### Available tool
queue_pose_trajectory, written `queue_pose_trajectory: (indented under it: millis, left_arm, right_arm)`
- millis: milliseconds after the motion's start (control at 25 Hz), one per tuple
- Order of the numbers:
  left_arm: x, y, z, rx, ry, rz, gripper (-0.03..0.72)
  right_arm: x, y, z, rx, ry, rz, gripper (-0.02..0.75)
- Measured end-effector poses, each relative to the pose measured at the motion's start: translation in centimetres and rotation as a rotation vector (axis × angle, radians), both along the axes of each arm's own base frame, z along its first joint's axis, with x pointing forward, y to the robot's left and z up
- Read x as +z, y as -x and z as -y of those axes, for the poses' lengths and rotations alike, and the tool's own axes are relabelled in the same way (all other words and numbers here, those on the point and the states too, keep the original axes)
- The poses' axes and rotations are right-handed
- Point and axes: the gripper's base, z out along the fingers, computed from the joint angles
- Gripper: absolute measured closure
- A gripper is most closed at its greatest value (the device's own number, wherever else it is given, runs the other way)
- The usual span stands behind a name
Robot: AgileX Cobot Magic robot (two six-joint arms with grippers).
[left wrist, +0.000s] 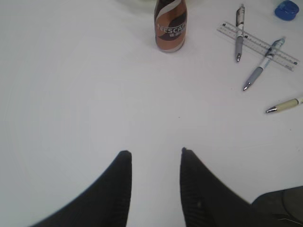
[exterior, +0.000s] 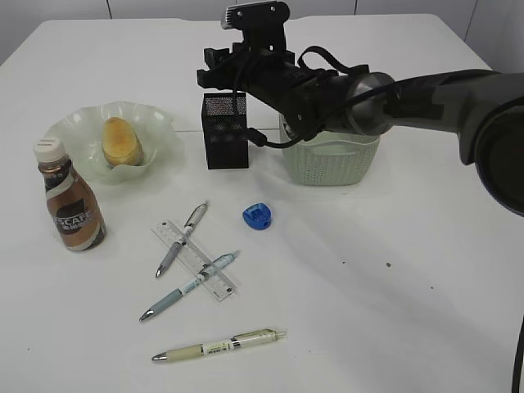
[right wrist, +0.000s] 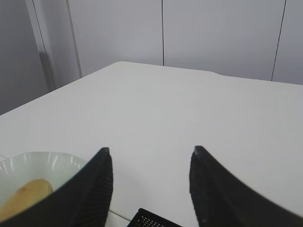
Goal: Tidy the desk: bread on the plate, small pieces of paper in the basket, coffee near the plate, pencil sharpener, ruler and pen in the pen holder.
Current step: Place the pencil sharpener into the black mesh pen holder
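Note:
The bread (exterior: 121, 141) lies on the green glass plate (exterior: 155, 123). The coffee bottle (exterior: 72, 201) stands in front of the plate. The black mesh pen holder (exterior: 225, 131) stands beside the pale basket (exterior: 332, 160). A blue pencil sharpener (exterior: 256, 217), a clear ruler (exterior: 194, 260) and three pens (exterior: 182, 239) (exterior: 188, 285) (exterior: 219, 345) lie on the table. My right gripper (exterior: 210, 70) (right wrist: 150, 150) is open and empty above the pen holder (right wrist: 151, 220). My left gripper (left wrist: 152, 153) is open and empty over bare table, well short of the bottle (left wrist: 170, 26). No paper pieces show.
The right arm reaches from the right across the basket and hides most of its inside. The left wrist view shows the ruler (left wrist: 258, 45), pens (left wrist: 264, 64) and sharpener (left wrist: 286, 8) at its top right. The table's far edge and a grey wall lie behind.

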Motion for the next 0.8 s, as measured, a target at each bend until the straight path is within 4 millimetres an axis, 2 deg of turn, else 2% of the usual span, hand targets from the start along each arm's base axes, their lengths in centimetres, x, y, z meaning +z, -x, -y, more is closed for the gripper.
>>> queue_pose_trajectory:
  millis: [280,600,800]
  left_arm:
    - [0.0,0.0,0.0,0.000,0.000,0.000,0.434]
    - [0.0,0.0,0.0,0.000,0.000,0.000,0.434]
    - [0.0,0.0,0.0,0.000,0.000,0.000,0.434]
  right_arm:
    - [0.5,0.1,0.1,-0.008,0.023,-0.041,0.351]
    - [4.7,1.7,1.4,-0.051,0.134,-0.242,0.351]
    - [6.4,3.6,2.3,-0.081,0.153,-0.471,0.351]
